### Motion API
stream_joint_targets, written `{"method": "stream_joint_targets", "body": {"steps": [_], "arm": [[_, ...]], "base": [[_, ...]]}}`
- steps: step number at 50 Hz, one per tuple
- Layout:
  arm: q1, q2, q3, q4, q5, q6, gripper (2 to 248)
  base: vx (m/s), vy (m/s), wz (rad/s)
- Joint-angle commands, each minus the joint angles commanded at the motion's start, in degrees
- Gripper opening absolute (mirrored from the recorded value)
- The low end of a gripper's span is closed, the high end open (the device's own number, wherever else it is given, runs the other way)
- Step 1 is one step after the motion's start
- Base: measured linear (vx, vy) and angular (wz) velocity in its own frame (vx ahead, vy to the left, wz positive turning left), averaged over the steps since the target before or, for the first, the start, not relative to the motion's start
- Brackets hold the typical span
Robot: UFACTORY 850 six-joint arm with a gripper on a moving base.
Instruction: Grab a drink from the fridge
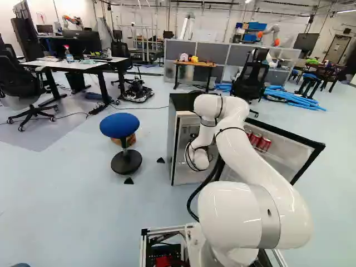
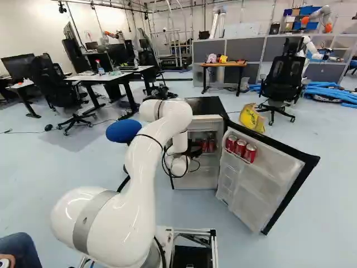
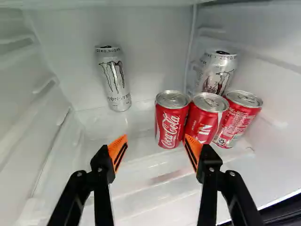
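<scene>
In the right base view my gripper (image 2: 194, 150) reaches into the front of the small fridge (image 2: 205, 105), whose door (image 2: 261, 187) stands wide. The wrist view shows the gripper (image 3: 155, 148) open, nothing between its orange pads. Ahead of it on the shelf stands a red can (image 3: 170, 125), nearer one finger's side. A second red can (image 3: 202, 115) is beside it, partly covered by that fingertip, and a third red can (image 3: 238, 117) stands beyond. A silver can (image 3: 219, 75) is behind these; another silver can (image 3: 113, 80) stands apart near the back wall.
Several red cans (image 2: 241, 148) sit in the door's rack. Fridge side walls (image 3: 23, 117) flank the fingers. A blue stool (image 1: 125, 161) stands left of the fridge, a yellow bag (image 2: 252, 118) behind the door. Another robot (image 1: 269, 34) is in the background.
</scene>
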Motion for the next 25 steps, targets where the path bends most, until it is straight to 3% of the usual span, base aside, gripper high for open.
{"method": "stream_joint_targets", "body": {"steps": [25], "arm": [[0.1,-0.9,-1.7,0.0,0.4,0.0,178]], "base": [[0.000,0.000,0.000]]}}
